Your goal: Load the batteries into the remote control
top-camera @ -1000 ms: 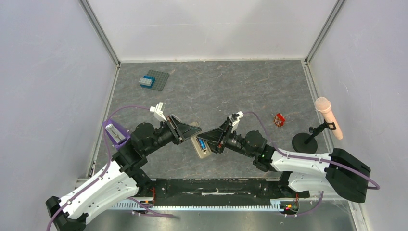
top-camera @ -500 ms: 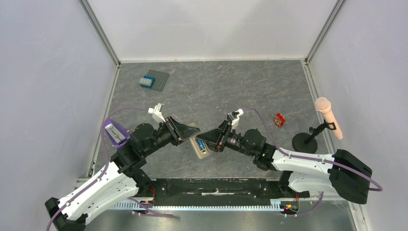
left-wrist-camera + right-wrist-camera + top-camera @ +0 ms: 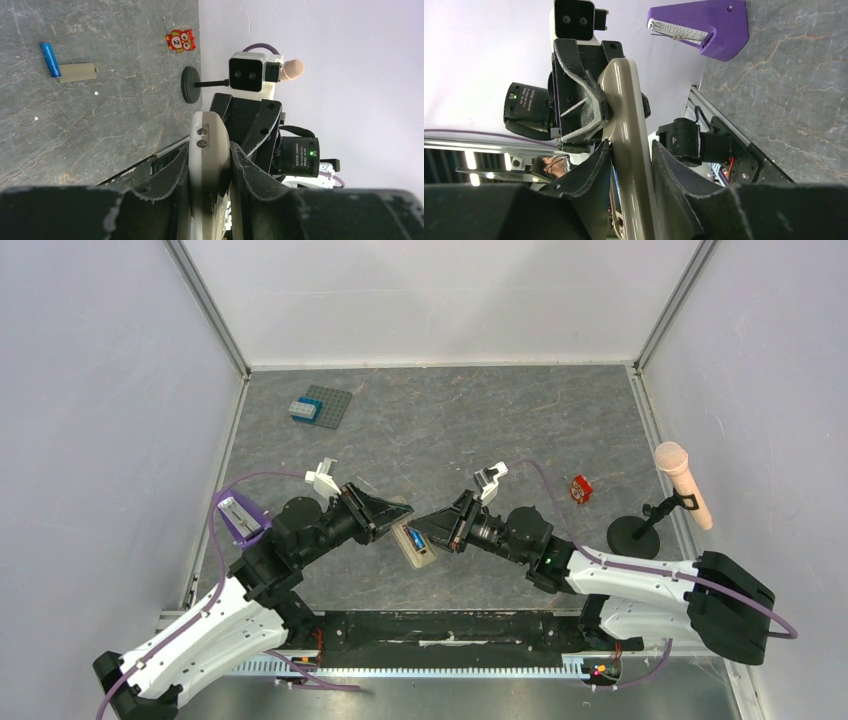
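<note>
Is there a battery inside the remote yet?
In: one blue battery sits in the remote control's open back recess. A second battery lies out on the table.

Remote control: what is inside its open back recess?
One blue battery lies in the recess of the remote control. Whether a second sits beside it cannot be told: the left gripper and right gripper cover the rest.

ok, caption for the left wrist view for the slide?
Left end effector clamps the remote control edge-on; a blue battery lies beside a tan piece on the table.
</note>
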